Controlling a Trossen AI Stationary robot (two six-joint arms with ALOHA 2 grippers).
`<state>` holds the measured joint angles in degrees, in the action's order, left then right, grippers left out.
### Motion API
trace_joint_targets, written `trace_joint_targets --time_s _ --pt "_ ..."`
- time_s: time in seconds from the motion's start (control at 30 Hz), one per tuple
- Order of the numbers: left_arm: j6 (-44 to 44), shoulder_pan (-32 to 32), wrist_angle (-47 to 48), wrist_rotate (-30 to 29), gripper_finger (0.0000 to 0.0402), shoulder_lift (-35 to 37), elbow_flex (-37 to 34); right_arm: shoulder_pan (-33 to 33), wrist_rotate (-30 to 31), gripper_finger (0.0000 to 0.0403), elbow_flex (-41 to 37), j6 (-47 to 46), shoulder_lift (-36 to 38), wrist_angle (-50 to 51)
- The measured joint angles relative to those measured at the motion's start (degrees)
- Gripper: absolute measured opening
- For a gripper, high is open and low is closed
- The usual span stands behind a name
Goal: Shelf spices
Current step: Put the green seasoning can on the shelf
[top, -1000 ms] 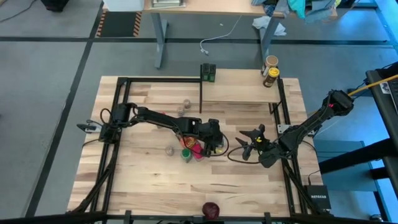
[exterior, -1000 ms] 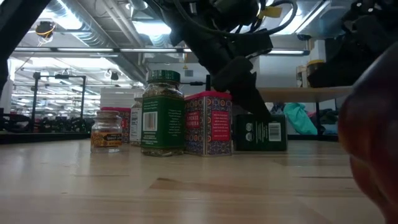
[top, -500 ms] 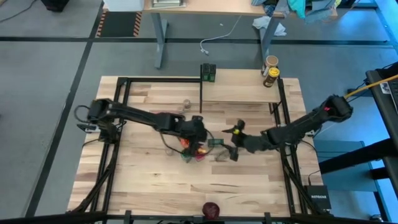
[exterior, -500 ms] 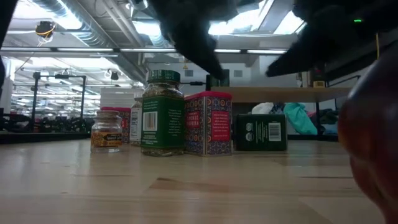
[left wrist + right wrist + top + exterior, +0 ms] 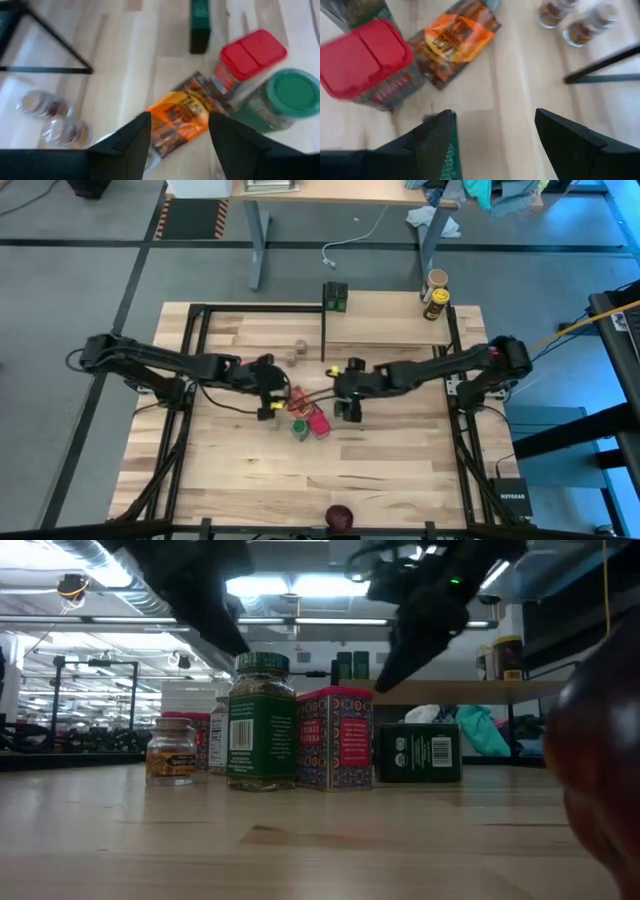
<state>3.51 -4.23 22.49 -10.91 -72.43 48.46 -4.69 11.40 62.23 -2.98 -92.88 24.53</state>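
A: Where are the arms?

B: Both reach in over the middle of the table (image 5: 400, 480); the left arm stretches low from the left edge, its left gripper (image 5: 266, 388) just left of the spice cluster; the right arm comes from the right edge, bent at the elbow, its right gripper (image 5: 347, 392) just right of that cluster.

A: And the fingers?

B: Both spread and empty; the left wrist view shows its two dark fingers (image 5: 127, 145) apart above the orange packet (image 5: 177, 117); the right wrist view shows its fingers (image 5: 432, 142) wide, a dark green tin (image 5: 449, 161) showing between them.

A: The spices?

B: Clustered mid-table, not on the shelf; a red-lidded box (image 5: 249, 55) and a green-lidded jar (image 5: 291, 94) stand side by side, the packet flat beside them; two small clear jars (image 5: 50, 117) lie a little apart, near a black frame post (image 5: 55, 42); seen level, a small tan-lidded jar (image 5: 172, 750) stands left of the green jar.

A: The shelf?

B: The shelf (image 5: 385, 320) sits at the table's far side; a dark green pair of tins (image 5: 335, 297) stands at its left end, two jars (image 5: 435, 293) at its right.
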Motion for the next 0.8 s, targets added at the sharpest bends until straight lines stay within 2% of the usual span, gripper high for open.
trace_joint_targets --time_s 0.23,0.57,0.7,0.8 --pt "5.38 0.00 -0.32 -0.03 0.0193 3.22 -4.31 0.69 -6.60 0.0292 8.24 -0.06 -7.63 17.48" --pt "4.85 0.00 -2.39 -0.05 0.0194 3.62 -4.46 0.59 -15.61 0.0292 8.14 -2.61 -8.17 16.20" --pt "4.00 0.00 -2.45 -0.19 0.0194 3.62 -4.46 0.55 -13.17 0.0287 8.14 -2.45 -10.31 14.87" --pt "4.30 0.00 -2.12 -0.23 0.0194 3.63 -4.46 0.59 -12.48 0.0262 8.12 -0.98 -12.34 14.65"
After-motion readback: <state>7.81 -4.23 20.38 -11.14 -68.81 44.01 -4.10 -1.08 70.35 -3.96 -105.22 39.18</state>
